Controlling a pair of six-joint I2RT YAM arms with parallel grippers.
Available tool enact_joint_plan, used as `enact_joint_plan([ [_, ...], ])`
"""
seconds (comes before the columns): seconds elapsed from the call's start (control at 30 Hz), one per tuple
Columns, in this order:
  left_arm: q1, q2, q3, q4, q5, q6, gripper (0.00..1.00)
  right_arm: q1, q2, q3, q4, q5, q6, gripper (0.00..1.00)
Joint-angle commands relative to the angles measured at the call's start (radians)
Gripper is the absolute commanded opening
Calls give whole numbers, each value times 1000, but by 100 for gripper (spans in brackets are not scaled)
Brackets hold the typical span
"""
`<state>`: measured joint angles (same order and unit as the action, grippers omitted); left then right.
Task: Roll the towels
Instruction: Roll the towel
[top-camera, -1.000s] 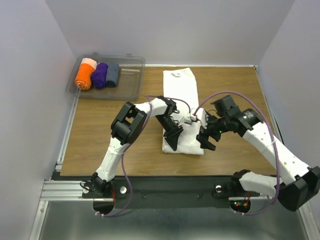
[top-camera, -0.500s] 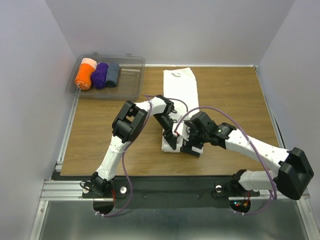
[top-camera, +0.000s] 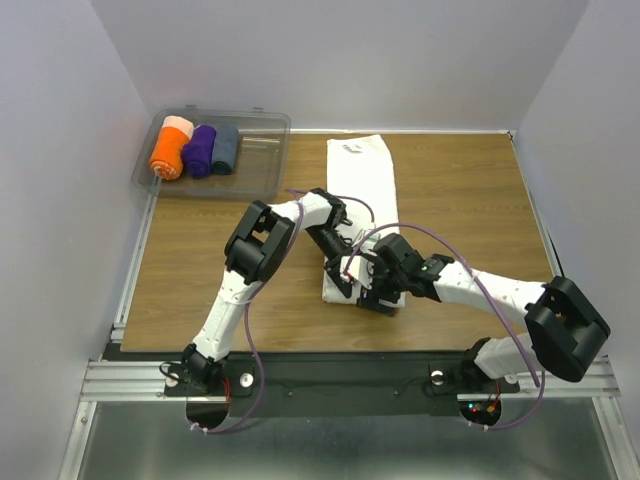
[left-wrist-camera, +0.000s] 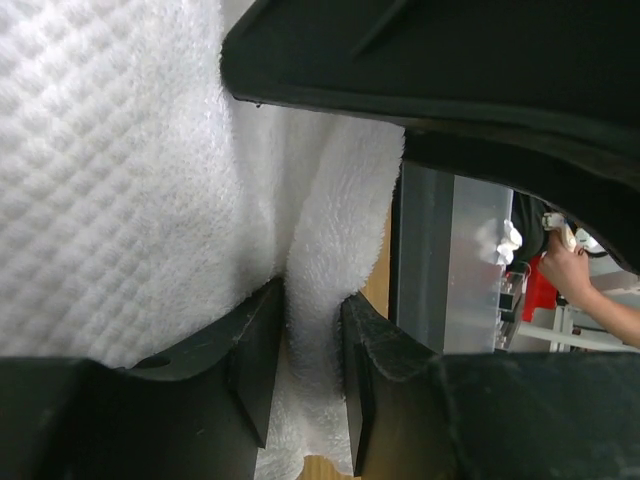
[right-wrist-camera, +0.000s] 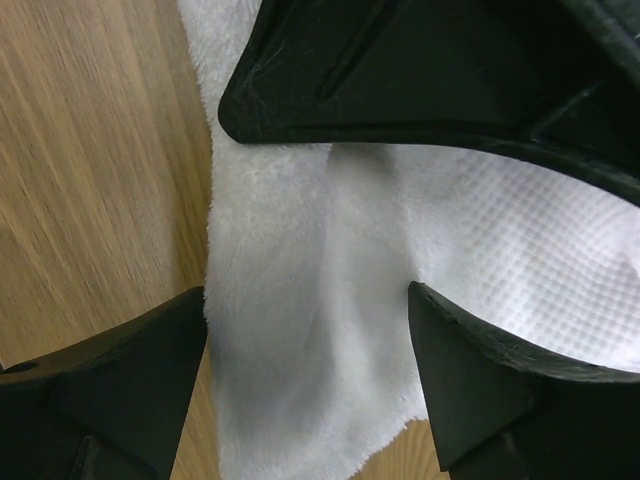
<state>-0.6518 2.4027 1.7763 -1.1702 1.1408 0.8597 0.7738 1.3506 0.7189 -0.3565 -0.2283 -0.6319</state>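
Observation:
The white towel (top-camera: 362, 180) lies as a long strip on the wooden table, running from the far edge toward me. My left gripper (top-camera: 343, 283) is at its near left corner, shut on a pinched fold of the towel (left-wrist-camera: 318, 300). My right gripper (top-camera: 380, 297) is right beside it at the near edge, open, its fingers (right-wrist-camera: 470, 370) straddling the towel's near edge (right-wrist-camera: 310, 380) low over the table.
A clear plastic bin (top-camera: 255, 160) stands at the far left with an orange roll (top-camera: 168, 152), a purple roll (top-camera: 201, 150) and a grey-blue roll (top-camera: 226, 148). Grey walls close in left, right and behind. The two grippers are very close together.
My right arm has swung left from beside the towel's right edge onto its near edge, next to the left gripper. The left gripper has stayed on the near corner.

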Motion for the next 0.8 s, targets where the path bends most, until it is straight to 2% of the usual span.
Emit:
enact_joint_plan([
  [0.0,24,21,25,55,-93,55,42,5,7,-16,88,-39,-17,81],
  [0.03,27,19,26,55,-93,53,42,5,18,-24,93,-36,-20,78],
  [0.07,29,16,25,55,-93,56,42,5,22,-24,96,-31,-20,65],
  [0.17,32,1,12,55,-87,67,44,5,41,-22,96,-46,-3,42],
  [0.2,34,-22,5,55,-76,73,46,5,47,-19,96,-58,17,26],
  [0.3,46,-103,-44,60,-56,96,51,4,41,-26,90,-124,40,1],
  [0.5,113,-347,-176,145,-29,64,63,-13,38,8,-13,-301,109,1],
  [0.63,207,-460,-209,167,-32,55,69,-21,35,43,-67,-382,159,1],
  [0.73,288,-582,-273,259,-59,4,74,-33,64,82,-113,-446,201,1],
  [0.77,325,-659,-326,336,-70,-36,76,-51,82,103,-119,-466,210,1],
])
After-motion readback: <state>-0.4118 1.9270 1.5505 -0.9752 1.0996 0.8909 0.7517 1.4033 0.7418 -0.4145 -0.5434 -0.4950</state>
